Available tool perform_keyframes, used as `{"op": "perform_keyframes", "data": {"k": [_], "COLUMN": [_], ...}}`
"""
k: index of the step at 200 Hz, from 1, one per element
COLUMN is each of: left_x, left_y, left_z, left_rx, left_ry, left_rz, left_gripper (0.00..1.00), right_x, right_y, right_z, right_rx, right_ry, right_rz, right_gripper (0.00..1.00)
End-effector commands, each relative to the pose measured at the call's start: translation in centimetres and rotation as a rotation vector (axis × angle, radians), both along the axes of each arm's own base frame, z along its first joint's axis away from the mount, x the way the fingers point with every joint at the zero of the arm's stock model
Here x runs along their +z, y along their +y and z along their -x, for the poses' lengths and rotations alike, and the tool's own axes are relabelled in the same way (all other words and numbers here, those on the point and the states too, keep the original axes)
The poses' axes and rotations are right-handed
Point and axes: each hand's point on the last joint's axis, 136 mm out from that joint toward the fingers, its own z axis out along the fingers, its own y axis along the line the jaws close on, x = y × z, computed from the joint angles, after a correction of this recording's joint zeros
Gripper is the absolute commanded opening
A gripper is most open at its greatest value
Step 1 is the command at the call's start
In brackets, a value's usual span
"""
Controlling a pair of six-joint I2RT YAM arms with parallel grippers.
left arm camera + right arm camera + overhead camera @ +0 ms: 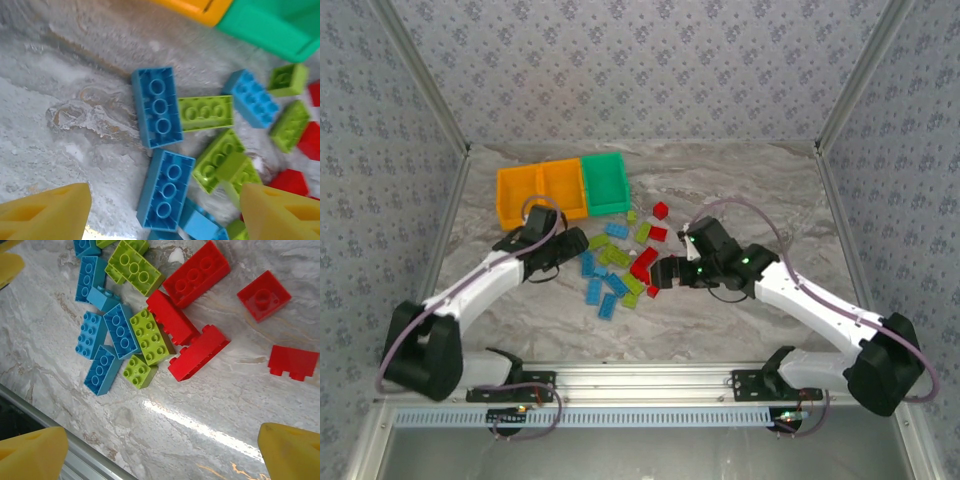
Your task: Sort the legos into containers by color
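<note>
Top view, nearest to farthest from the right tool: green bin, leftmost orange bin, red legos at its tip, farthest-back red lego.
From the right tool:
1. Red legos, at its tip.
2. Farthest-back red lego, beyond them.
3. Green bin, back left.
4. Leftmost orange bin, row's far end.

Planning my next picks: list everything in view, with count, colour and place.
orange bins: two, orange, joined side by side, far left.
green bin: one, green, joined to their right end.
blue legos: at least six, blue, pile's left side.
lime green legos: about six, lime, mixed through the pile's middle.
red legos: at least five, red, pile's right side.
table: one, grey marbled, under everything.
left fingers: two, yellow, apart above blue legos.
right fingers: two, yellow, apart beside the red legos.
</note>
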Motion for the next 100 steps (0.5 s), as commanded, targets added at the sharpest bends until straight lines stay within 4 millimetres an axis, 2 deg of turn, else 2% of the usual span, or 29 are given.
{"op": "perform_keyframes", "data": {"k": [1,28,48,100], "left_x": [0.1,-2.4,-3.3,-6.1], "left_y": [-1.1,-1.6,-1.7,-0.3], "left_z": [-2.1,-3.7,-4.5,-3.9], "left_rx": [0.019,0.036,0.042,0.027], "left_ry": [0.044,0.111,0.132,0.218], "left_rz": [-0.002,-0.036,-0.057,-0.179], "left_gripper": [0.79,0.8,0.71,0.6], "right_x": [-0.3,-1.0,-1.0,0.0], "right_y": [0.2,0.4,0.0,-1.3], "right_z": [-0.1,1.1,1.5,1.7], "right_rx": [-0.06,-0.047,-0.048,-0.07], "right_ry": [0.007,0.016,0.004,-0.03], "right_rz": [0.024,0.049,0.075,0.085], "right_gripper": [1.0,1.0,1.0,1.0]}}
